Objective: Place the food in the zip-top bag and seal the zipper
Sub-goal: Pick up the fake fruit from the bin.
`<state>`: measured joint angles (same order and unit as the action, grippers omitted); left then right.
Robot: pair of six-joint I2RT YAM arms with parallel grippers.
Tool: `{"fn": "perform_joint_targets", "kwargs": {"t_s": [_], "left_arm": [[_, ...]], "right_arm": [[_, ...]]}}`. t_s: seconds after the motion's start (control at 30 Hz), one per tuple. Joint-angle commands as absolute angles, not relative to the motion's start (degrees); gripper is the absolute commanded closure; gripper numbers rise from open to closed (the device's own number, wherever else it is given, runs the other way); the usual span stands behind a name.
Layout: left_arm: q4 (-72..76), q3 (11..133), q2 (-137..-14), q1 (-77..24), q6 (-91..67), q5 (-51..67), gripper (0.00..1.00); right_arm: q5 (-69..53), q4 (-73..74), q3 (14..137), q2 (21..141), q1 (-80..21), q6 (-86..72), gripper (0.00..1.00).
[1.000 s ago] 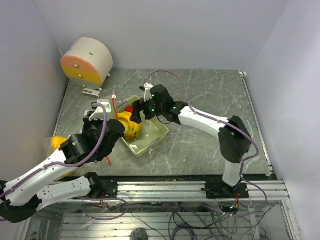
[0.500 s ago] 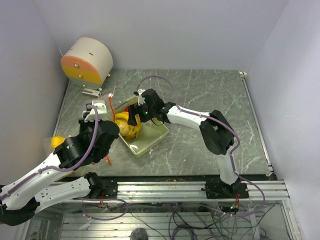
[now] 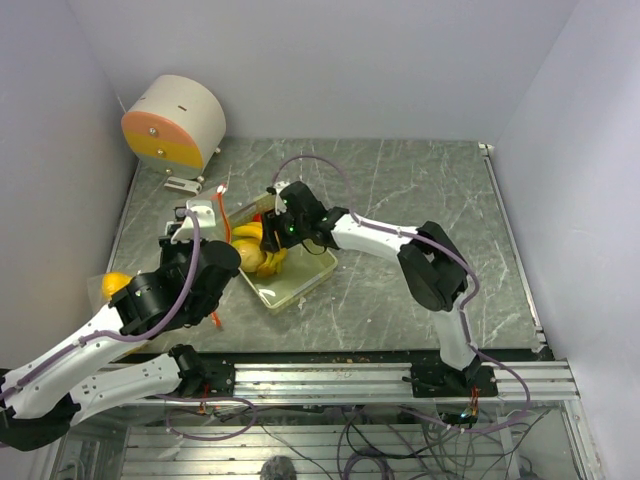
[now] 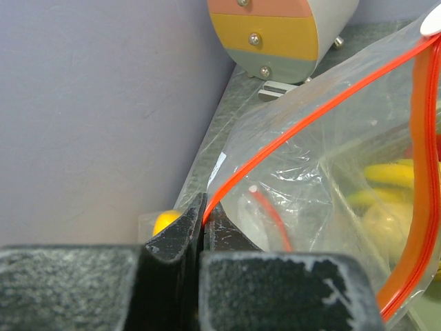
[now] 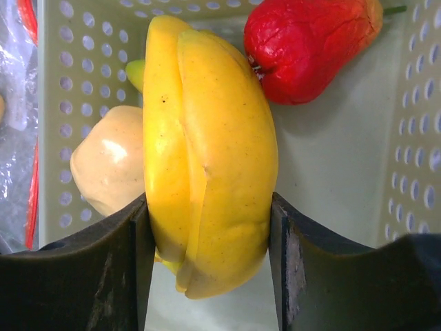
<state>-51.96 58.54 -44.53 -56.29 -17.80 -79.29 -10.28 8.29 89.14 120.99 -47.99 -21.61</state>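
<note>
- Banana (image 5: 207, 124) is sitting clamped in the right pincer (image 5: 207, 234) over the tray (image 5: 344, 179), beside a red piece (image 5: 310, 48) and a pale fruit (image 5: 107, 162).
- Left pincer (image 4: 204, 217) is pinching the bag's (image 4: 324, 179) zipper (image 4: 310, 114), jaws together on it; the bag is hanging just left of the tray.

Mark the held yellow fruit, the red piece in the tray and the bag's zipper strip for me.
yellow fruit (image 5: 207, 165): right wrist view, middle of its body.
red piece (image 5: 310, 45): right wrist view, its centre.
zipper strip (image 4: 344, 103): left wrist view, midway along the red band.
</note>
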Motion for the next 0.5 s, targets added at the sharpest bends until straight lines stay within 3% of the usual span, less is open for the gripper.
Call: {"fn": "perform_joint_targets", "kwargs": {"t_s": [0.0,0.47], "left_arm": [[-50.90,59.00,-45.10,-55.94,-17.45,-79.29,0.93],[-47.75,62.19,-48.27,-55.94,-16.45,-75.09,0.93]], "right_arm": [[-3.24,11.09,87.55,113.56,-47.96,-19.51,0.81],[-0.79,10.25,76.60,86.89,-47.64,-17.15,0.83]]}}
